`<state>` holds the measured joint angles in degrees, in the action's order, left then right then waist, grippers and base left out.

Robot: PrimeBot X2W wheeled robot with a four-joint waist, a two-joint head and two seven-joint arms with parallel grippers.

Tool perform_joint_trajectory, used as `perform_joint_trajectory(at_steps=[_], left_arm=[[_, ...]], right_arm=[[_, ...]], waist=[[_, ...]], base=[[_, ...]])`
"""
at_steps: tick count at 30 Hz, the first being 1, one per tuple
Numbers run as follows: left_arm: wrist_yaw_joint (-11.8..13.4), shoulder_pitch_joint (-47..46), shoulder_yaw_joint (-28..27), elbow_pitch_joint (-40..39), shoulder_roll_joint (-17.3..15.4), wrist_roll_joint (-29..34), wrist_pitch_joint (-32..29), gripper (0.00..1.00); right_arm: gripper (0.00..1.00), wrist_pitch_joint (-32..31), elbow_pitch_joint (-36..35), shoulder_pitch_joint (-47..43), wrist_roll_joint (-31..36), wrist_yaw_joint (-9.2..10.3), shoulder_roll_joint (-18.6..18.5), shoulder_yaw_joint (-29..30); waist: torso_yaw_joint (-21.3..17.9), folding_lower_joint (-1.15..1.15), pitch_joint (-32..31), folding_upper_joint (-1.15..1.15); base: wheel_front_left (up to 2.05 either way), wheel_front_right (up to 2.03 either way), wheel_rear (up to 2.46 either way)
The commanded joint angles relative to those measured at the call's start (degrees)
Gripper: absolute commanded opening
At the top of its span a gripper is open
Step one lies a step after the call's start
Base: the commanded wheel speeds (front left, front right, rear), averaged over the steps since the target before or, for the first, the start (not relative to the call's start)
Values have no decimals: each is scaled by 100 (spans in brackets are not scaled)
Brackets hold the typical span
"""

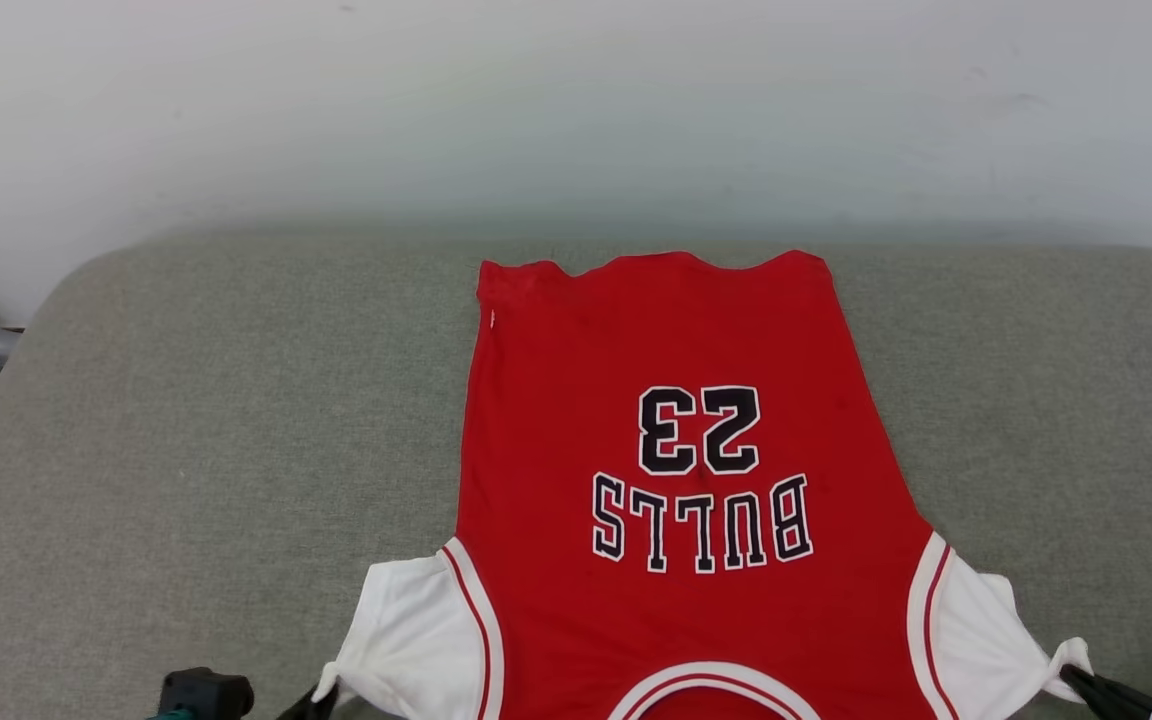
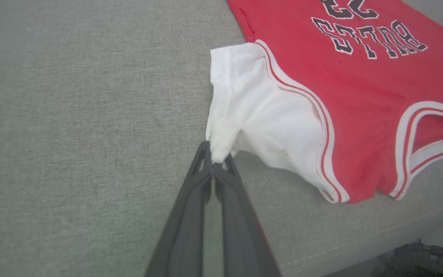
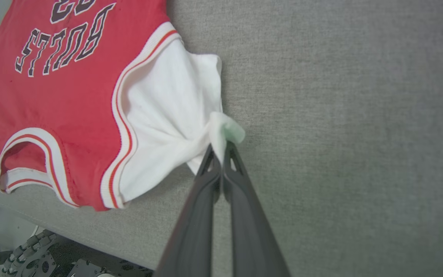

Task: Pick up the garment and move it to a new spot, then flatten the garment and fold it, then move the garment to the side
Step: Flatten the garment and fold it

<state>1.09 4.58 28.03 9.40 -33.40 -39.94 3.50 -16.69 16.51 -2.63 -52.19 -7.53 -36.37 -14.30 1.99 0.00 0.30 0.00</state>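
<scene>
**Head view.** The left gripper [image 1: 314, 700] pinches the tip of the left sleeve [image 1: 416, 630] at the bottom edge. The right gripper [image 1: 1086, 683] pinches the tip of the right sleeve [image 1: 986, 630]. Holding both sleeve tips probably lets the robot draw the cloth sideways and spread it flat before folding. The garment [image 1: 676, 340] lies on the grey cushion [image 1: 186, 450], a little right of centre. Its collar [image 1: 716, 680] is nearest the robot and its wavy hem [image 1: 656, 262] points toward the wall [image 1: 576, 100]. The red body lies smooth. The lettering [image 1: 701, 520] faces up, "BULLS" and "23" in black edged with white, upside down to the robot.

**Left wrist view.** The 2 fingers [image 2: 200, 181] are clenched on a small bunched tuft of white cloth. The sleeve narrows to a point at the pinch, and its near edge seems lifted slightly off the cushion. Red-and-white striped trim runs along the armhole and the collar.

**Right wrist view.** The 2 fingers [image 3: 237, 181] are likewise clamped together on the sleeve. A tuft pokes out past the tips, and creases fan out from the pinch toward the striped seam. The near corner of the garment lies close to the cushion's front edge.
</scene>
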Motion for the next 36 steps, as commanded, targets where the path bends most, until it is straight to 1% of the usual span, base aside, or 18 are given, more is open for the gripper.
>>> perform_joint_trajectory(at_steps=[1,4,6,12,14,18,19,22,24,27,31,33,36], left_arm=[[23,19,73,-137,-41,49,-147,0],[54,41,150,-459,-94,-40,-468,0],[118,55,184,-740,-154,-55,-680,0],[359,-75,202,-1685,-368,45,-1164,0],[408,-154,219,-1984,-436,103,-1314,0],[481,-315,279,-2462,-479,230,-1518,0],[481,-315,279,-2462,-479,230,-1518,0],[575,-347,288,-2698,-414,253,-1550,0],[585,-404,351,-2812,-372,315,-1573,0],[559,-517,402,-2909,-275,427,-1481,0],[557,-697,455,-2905,-103,549,-1322,0],[506,-772,517,-2887,-44,594,-1279,0],[497,-897,576,-2882,38,662,-1281,0]], right_arm=[[100,-116,-91,71,2,8,-108,50],[100,-353,-282,240,14,7,-187,120],[100,-551,-411,373,-19,7,-272,211],[100,-1449,-876,1131,-17,7,-431,735],[100,-1817,-994,1525,59,7,-431,895],[100,-2681,-1062,2574,330,7,-278,1110],[100,-2681,-1062,2574,330,7,-278,1110],[100,-3348,-854,3425,684,7,-25,1202],[100,-3736,-658,3945,976,7,113,1276],[100,-4172,-378,4625,1457,7,318,1376],[100,-4555,-22,5350,2031,7,518,1489],[100,-4748,151,5609,2295,7,564,1562],[100,-4921,347,5963,2694,7,468,1505]], waist=[[25,0,69,0],[87,0,190,0],[146,0,318,0],[436,0,933,0],[573,0,1197,0],[873,0,1687,0],[873,0,1687,0],[1031,0,2036,0],[1180,0,2244,0],[1403,0,2498,0],[1601,0,2821,0],[1705,0,2951,0],[1816,0,3140,0]], base=[[0,0,0],[0,0,0],[0,0,0],[0,0,0],[0,0,0],[0,0,0],[0,0,0],[0,0,0],[0,0,0],[0,0,0],[0,0,0],[0,0,0],[0,0,0]])
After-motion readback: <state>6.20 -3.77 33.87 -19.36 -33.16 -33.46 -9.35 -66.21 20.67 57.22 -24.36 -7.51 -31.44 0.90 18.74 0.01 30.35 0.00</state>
